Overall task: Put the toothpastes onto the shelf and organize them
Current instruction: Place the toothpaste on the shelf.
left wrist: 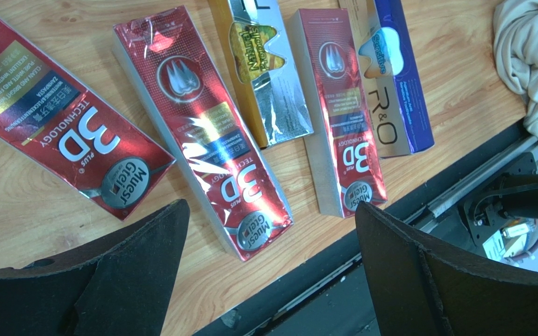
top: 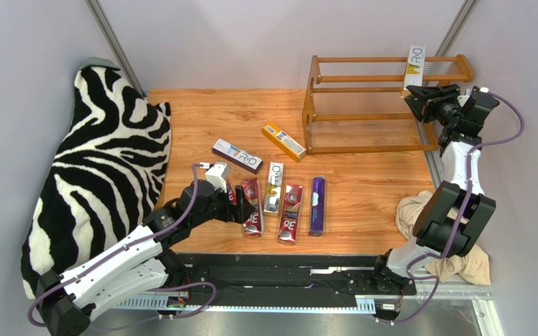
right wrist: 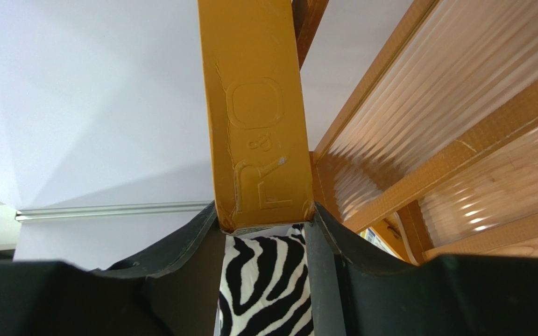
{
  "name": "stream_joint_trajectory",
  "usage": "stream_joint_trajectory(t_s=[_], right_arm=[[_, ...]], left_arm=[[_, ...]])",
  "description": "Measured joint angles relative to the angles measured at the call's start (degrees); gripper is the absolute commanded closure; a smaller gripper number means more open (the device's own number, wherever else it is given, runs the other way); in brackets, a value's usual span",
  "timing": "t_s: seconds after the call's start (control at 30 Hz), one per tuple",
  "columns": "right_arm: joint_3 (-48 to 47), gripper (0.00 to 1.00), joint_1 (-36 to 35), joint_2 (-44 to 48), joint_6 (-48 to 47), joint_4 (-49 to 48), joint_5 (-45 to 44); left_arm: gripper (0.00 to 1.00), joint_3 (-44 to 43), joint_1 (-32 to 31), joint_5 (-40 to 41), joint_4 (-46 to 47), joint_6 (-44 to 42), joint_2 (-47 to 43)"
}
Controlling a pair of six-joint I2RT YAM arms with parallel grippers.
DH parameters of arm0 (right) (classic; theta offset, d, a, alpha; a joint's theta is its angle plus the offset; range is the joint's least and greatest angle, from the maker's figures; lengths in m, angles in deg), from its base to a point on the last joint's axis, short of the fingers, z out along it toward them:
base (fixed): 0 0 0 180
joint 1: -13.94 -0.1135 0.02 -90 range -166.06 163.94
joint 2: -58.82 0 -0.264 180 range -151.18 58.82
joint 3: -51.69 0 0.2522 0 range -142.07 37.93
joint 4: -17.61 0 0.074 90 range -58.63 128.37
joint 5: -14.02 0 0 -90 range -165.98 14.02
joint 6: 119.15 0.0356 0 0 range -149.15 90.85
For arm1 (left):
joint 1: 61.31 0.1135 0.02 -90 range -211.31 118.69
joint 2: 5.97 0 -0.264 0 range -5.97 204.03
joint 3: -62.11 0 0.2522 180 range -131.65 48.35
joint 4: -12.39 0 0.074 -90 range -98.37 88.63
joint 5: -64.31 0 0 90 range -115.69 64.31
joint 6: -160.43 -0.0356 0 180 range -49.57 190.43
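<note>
The wooden shelf (top: 384, 105) stands at the back right. One toothpaste carton (top: 414, 66), orange-yellow on the side facing the wrist camera (right wrist: 254, 112), lies front to back across the shelf's top tier. My right gripper (top: 423, 96) (right wrist: 263, 217) is shut on its near end, a finger touching each side. On the table lie a dark purple carton (top: 237, 155), an orange-yellow one (top: 284, 141), three red ones (top: 251, 210) (top: 291, 217), a silver-white one (top: 274, 187) and a purple one (top: 317, 205). My left gripper (top: 240, 199) (left wrist: 272, 234) hovers open over the red cartons (left wrist: 209, 140) (left wrist: 54, 119).
A zebra-print cloth (top: 96, 168) covers the table's left side. A beige cloth (top: 454, 262) (left wrist: 531, 63) lies by the right arm's base. The black rail (top: 286, 276) runs along the near edge. The shelf's side panel (right wrist: 391, 77) is close to the right fingers.
</note>
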Motion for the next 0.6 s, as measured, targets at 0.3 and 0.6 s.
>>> stream_joint_trajectory(t_s=[0.3, 0.6], right_arm=[[-0.5, 0.41, 1.5, -2.5, 4.4, -5.4, 1.7], [-0.8, 0.37, 2.9, -2.5, 5.6, -6.7, 2.7]], left_arm=[[0.03, 0.7, 0.0, 0.0, 0.1, 0.0, 1.5], [0.03, 0.8, 0.0, -0.1, 1.4, 0.0, 3.3]])
